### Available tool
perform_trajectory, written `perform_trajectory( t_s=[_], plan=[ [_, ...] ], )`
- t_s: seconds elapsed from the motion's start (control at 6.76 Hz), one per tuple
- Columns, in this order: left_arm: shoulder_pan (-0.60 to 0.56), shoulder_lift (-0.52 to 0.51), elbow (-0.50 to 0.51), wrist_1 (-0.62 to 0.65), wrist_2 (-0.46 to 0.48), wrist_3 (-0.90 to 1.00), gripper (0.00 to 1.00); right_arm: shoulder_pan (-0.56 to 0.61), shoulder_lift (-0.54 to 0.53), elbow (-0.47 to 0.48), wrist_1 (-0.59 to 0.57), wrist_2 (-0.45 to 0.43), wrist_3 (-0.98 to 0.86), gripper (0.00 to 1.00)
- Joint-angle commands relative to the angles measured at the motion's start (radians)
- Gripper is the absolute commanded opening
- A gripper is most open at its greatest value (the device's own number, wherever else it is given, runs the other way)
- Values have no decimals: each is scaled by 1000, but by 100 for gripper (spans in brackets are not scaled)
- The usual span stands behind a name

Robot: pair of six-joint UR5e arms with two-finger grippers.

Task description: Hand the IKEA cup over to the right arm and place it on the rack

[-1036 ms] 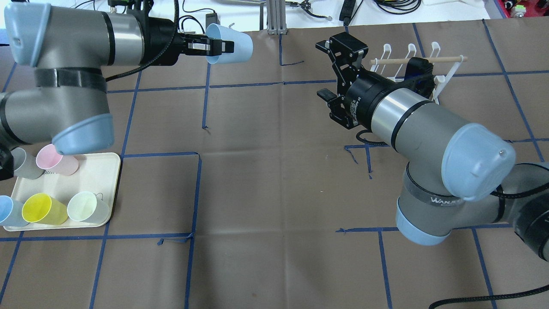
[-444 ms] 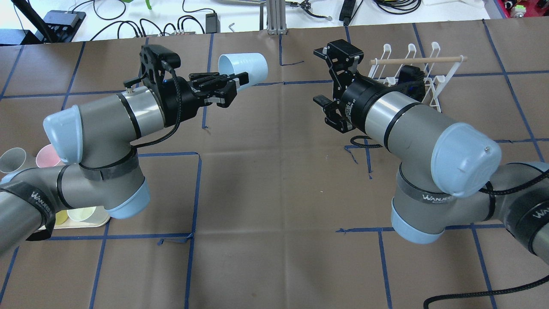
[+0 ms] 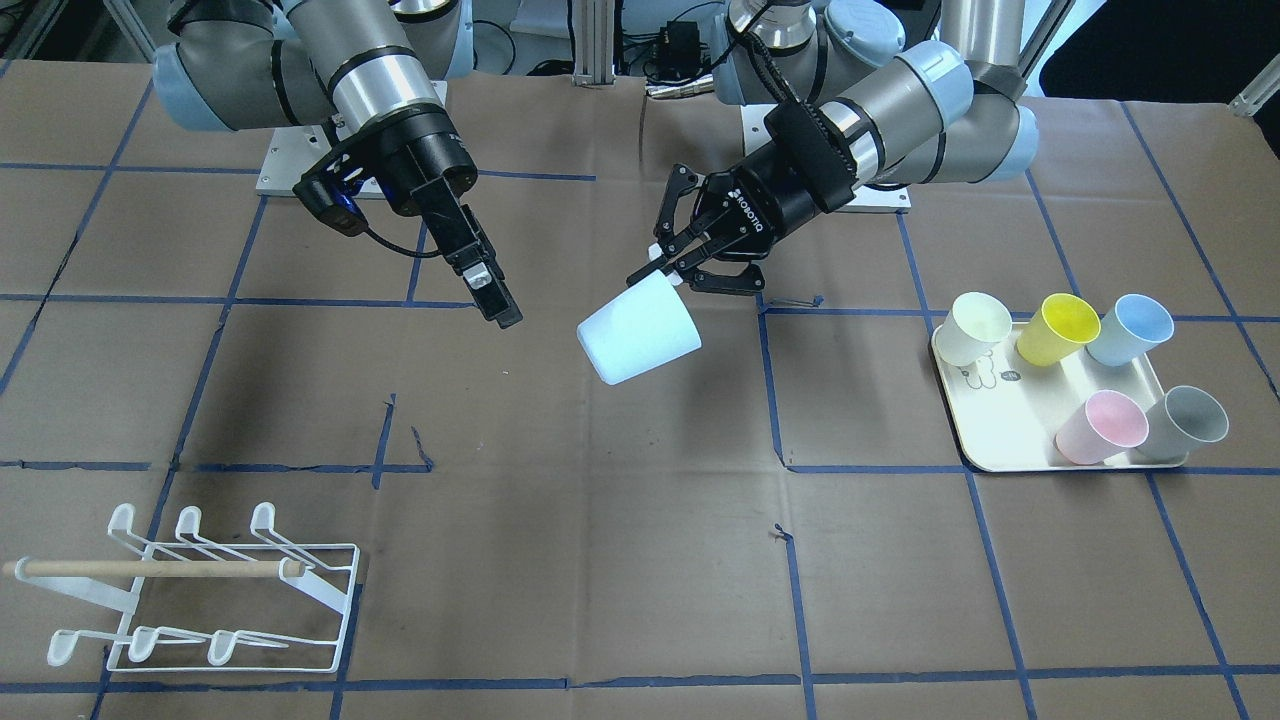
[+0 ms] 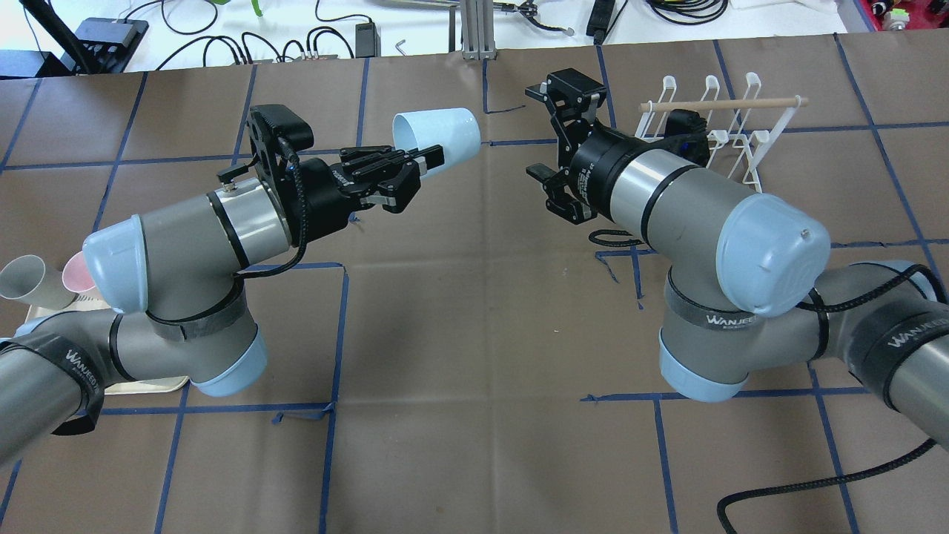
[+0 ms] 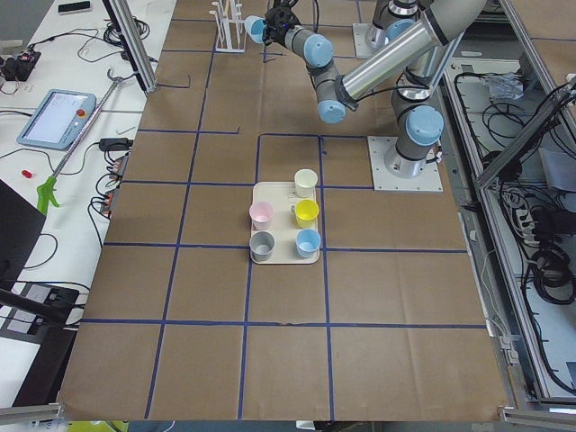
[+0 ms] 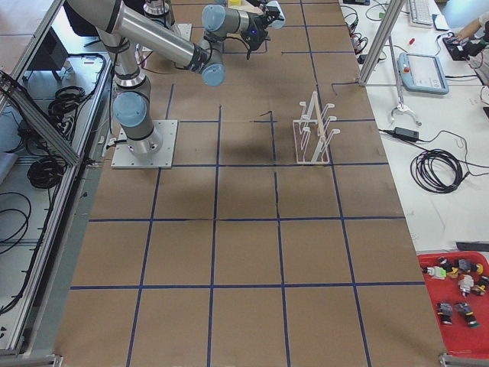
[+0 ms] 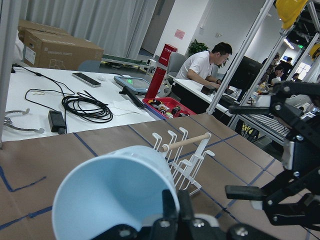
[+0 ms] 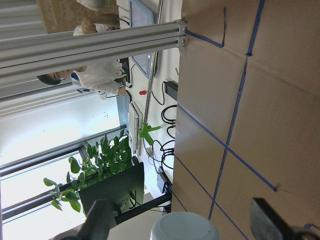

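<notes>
The cup [image 4: 437,133] is a plain, pale blue tumbler with smooth, tapering walls and no handle; in the front view it looks almost white. It hangs on its side in the air above the middle of the counter [image 4: 474,334], with its wide mouth turned toward the left arm and its narrower base toward the right arm. The left pincer [image 4: 426,159] is clenched on the rim at the mouth, one finger inside the cup and the other against the outer wall. The left wrist view shows the open mouth close up, with the rack beyond it. The right pincer [image 4: 535,133] is released, its fingers spread wide. It faces the cup's base, near but apart from it, and its wrist view shows the round base low between the two blurred fingers. The white wire rack [image 4: 712,122] with its wooden dowel stands on the counter behind the right wrist, well apart from the cup.
</notes>
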Motion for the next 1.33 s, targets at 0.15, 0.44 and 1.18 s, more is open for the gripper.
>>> perform_trajectory(
  t_s=[0.15, 0.44, 1.18],
  plan=[
    [-15, 1, -1, 2, -11, -6, 3, 64, -2, -1, 41, -67, 69, 99],
    [-17, 1, 0, 1, -10, -6, 3, 79, -6, -4, 59, -84, 78, 99],
    [-17, 6, 0, 2, -8, -24, 4, 134, 15, -64, 92, -113, 119, 98]
  ],
)
